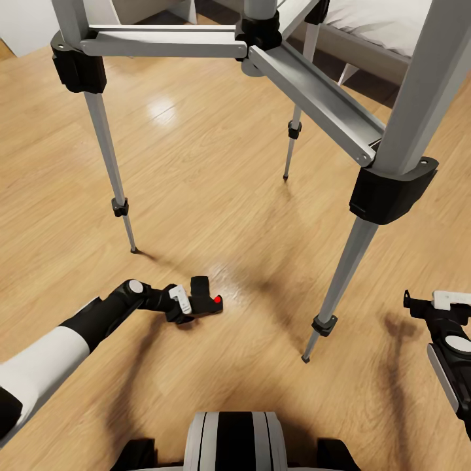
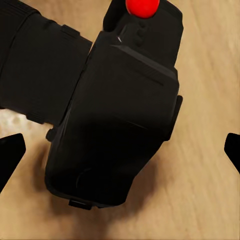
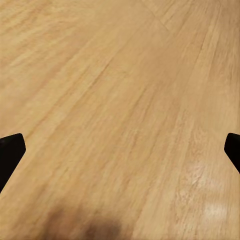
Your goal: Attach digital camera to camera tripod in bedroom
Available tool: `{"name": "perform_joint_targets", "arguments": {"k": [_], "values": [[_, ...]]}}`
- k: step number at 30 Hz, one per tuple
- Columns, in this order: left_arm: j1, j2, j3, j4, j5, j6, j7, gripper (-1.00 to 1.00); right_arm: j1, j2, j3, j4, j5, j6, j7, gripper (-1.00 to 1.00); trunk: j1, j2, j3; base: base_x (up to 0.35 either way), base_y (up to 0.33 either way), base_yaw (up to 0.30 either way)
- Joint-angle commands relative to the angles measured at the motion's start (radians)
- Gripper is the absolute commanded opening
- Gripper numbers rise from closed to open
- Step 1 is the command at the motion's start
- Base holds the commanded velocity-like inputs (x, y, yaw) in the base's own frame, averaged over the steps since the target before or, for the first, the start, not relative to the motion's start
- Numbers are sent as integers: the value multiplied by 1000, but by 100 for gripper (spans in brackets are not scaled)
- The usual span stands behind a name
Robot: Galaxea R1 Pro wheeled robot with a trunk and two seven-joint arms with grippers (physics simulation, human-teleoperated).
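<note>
Small black boxy digital camera (image 1: 207, 298) with a round red button (image 1: 217, 299) lies on the light wood floor (image 1: 196, 183), between the near legs of the tall silver-legged camera tripod (image 1: 386, 163) standing over it. Lens barrel (image 2: 37, 70) lies level with the floor, pointing away from me; button end faces my right. My left hand (image 1: 193, 307) is right at it, fingers (image 2: 10, 155) spread wide to either side, not touching. My right hand (image 1: 425, 302) hovers spread over bare floor, well apart.

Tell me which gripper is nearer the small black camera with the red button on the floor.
Left. The left gripper sits right at the small black boxy camera with the red button, fingers wide apart either side of it. The right gripper hangs well off to its right, past a silver tripod leg.
</note>
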Motion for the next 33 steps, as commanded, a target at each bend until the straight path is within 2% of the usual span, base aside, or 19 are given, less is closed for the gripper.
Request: {"name": "perform_joint_targets", "arguments": {"k": [1,6,20,33], "values": [[-1,1,-2,-2,-2,7,-2,100,0,0,1,-2,-1,6,-4,100,0,0,-1,0,0,0],[-1,-9,-2,12,-1,7,16,100,0,0,1,-2,-1,6,-4,100,0,0,-1,0,0,0],[-1,-13,-3,24,-2,6,34,100,0,0,1,-2,-1,6,-4,100,0,0,-1,0,0,0],[-1,-14,-4,84,-2,2,35,100,0,0,1,-2,-1,6,-4,100,0,0,-1,0,0,0]]}}
